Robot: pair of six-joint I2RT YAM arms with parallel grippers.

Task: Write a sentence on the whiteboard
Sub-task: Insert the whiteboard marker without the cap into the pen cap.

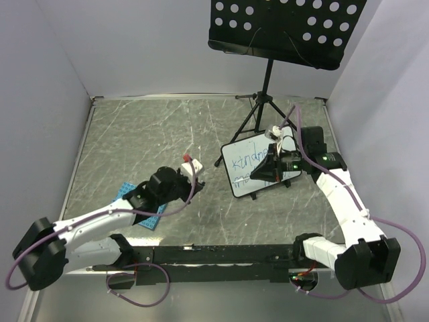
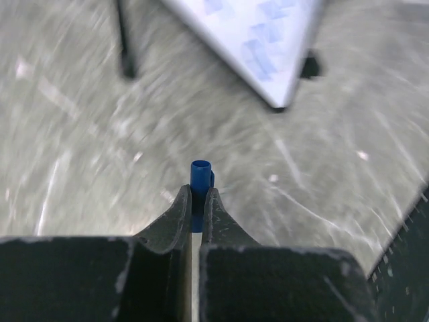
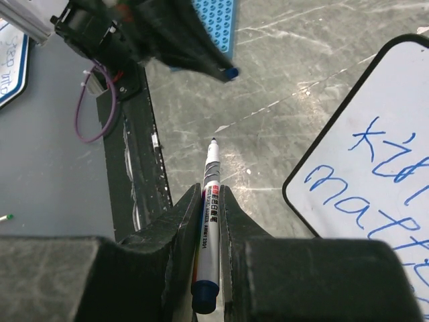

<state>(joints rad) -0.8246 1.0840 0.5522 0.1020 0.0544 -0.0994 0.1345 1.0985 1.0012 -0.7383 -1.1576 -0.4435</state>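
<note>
The whiteboard [image 1: 249,187] rests tilted on the table right of centre, with the sentence [image 1: 247,161] on it in blue script. In the right wrist view the whiteboard [image 3: 402,74] fills the right edge, and the sentence [image 3: 375,174] reads partly as two lines. My right gripper [image 3: 210,190] is shut on an uncapped marker [image 3: 209,228] whose tip points off the board's left edge toward the left arm. From above, the right gripper [image 1: 259,173] hovers over the board. My left gripper [image 2: 198,191] is shut on the blue marker cap [image 2: 200,176], and it [image 1: 194,180] hangs left of the board. The cap [image 3: 230,72] also shows there.
A black perforated music stand [image 1: 288,27] rises at the back, its tripod legs [image 1: 248,127] spreading just behind the whiteboard. A blue studded plate [image 1: 127,193] lies under the left arm. A black rail [image 1: 221,255] runs along the near edge. Walls close in the table's sides.
</note>
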